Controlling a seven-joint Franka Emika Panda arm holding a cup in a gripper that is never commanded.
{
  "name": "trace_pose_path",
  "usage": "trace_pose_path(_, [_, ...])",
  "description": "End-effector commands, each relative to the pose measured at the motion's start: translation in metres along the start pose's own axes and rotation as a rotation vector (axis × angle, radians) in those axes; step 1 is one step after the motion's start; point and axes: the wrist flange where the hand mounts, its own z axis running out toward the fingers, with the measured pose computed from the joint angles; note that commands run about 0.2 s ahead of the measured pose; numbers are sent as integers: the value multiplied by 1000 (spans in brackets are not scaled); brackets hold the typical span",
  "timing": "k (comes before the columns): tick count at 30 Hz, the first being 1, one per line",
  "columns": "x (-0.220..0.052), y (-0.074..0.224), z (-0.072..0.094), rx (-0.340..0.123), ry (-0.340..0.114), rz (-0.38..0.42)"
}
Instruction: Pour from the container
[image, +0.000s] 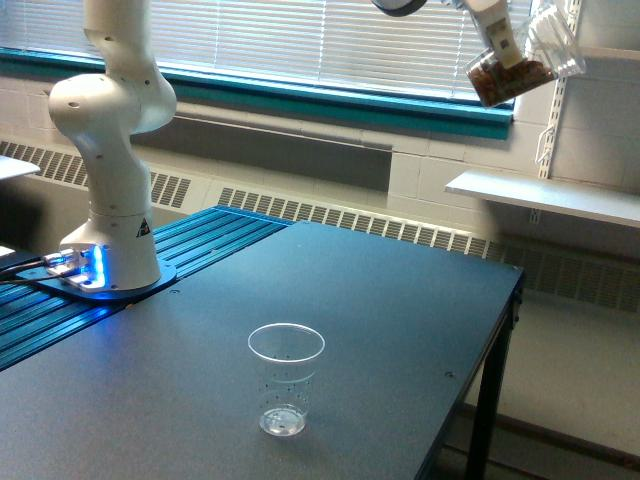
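Container (522, 62), tilted and holding brown nut-like pieces at its lower end, pinched by the fingers (500, 42) high at the exterior view's upper right. Dotted clear cup (285, 378) stands upright on the dark worktop (400, 330), well apart.

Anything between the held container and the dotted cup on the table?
Nothing: in the exterior view, the container hangs high above, only open air and bare table before the dotted cup.
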Motion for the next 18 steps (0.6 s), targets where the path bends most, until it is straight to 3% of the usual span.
trace_pose_path(1, [3,20,6,-27,17,28])
trace_pose_path(18, [-4,79,27,-92,16,85])
